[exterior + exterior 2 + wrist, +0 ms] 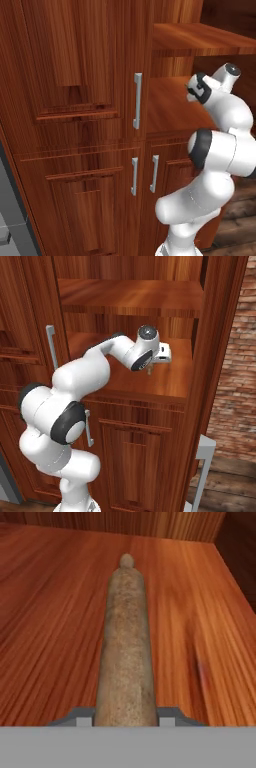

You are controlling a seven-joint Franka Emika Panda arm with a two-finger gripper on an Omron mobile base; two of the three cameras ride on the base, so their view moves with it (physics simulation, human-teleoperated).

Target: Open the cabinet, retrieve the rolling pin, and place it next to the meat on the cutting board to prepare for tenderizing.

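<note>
The rolling pin (125, 642) is clamped at one end by the closed gripper (125, 717), just above the cabinet (150, 383) shelf, ready for carrying out.

Red brick wall (234, 356), dark plank floor (227, 481), right of woodwork.

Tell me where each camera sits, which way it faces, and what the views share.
Left base view: behind the arm on its left, facing the tall reddish-brown wood cabinet; the white arm rises at the lower right.
Right base view: behind on the right, facing the open plain wooden shelf; the arm reaches in from the lower left, gripper over the shelf.
Hand view: on the hand, looking along the slim light-brown wooden rolling pin, clamped between the fingertips.
Shared: both base views show the cabinet and arm; the right base and hand views share the shelf.
</note>
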